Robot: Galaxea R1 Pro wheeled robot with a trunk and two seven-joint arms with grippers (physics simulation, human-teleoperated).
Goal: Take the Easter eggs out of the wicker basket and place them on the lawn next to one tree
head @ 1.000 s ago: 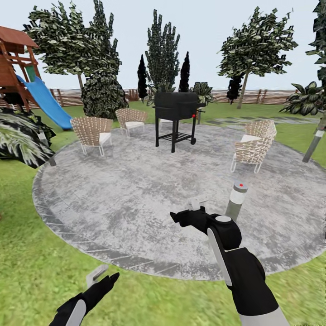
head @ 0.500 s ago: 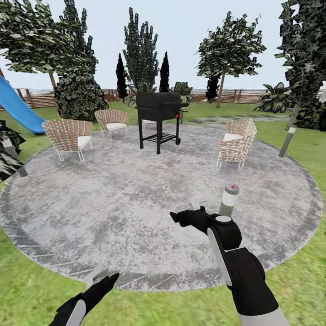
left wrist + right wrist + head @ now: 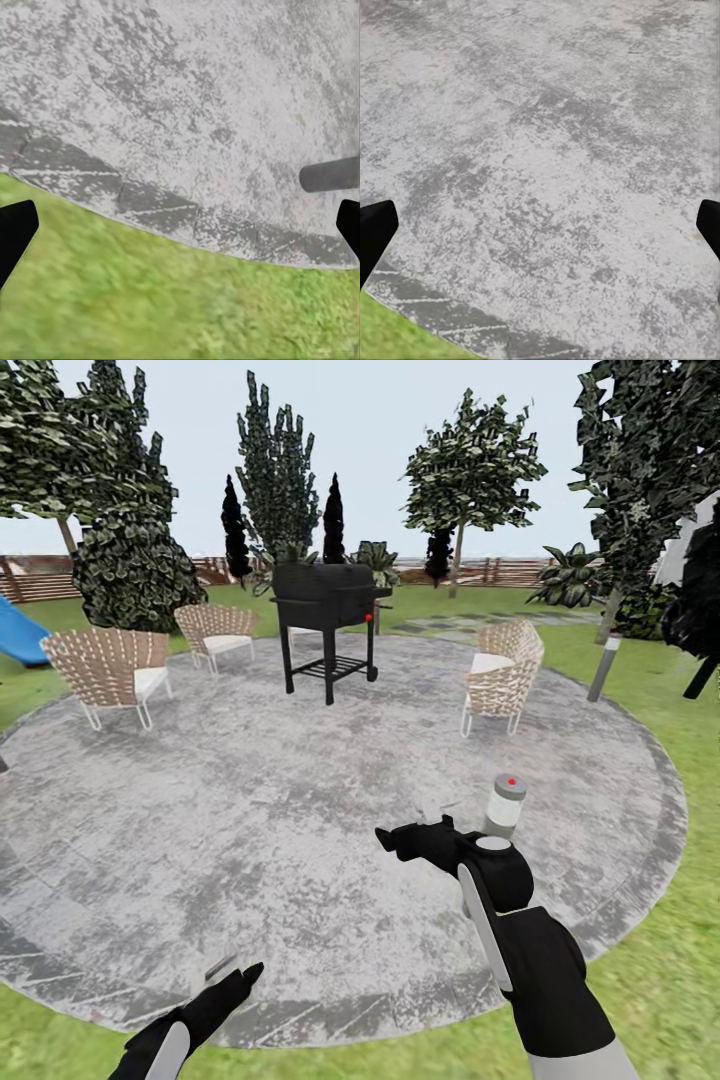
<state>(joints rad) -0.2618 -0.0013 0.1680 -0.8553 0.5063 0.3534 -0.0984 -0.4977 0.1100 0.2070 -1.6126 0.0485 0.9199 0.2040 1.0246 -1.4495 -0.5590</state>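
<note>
1. Lawn [image 3: 650, 690] rings the grey gravel circle [image 3: 300, 800]; grass also runs along the near edge under both arms. In the head view no eggs or basket are in shot.
2. Pale-trunk tree [image 3: 470, 470] stands far back by the slat fence [image 3: 510, 572]; a second leafy one sits at far right [image 3: 640, 460].
3. On the gravel: black grill [image 3: 325, 605] at the back, three wicker chairs, at left [image 3: 108, 672], at back left [image 3: 215, 632] and at right [image 3: 500, 678].
4. A short grey bollard with a red top [image 3: 503, 805] stands just beyond the right arm.
5. Right hand [image 3: 415, 840]: over gravel, fingertips [image 3: 375, 232] well apart, nothing between them, so open and empty.
6. Left hand [image 3: 225, 985]: above the paved rim where gravel meets grass; tips [image 3: 15, 232] spread wide, holding nothing.
</note>
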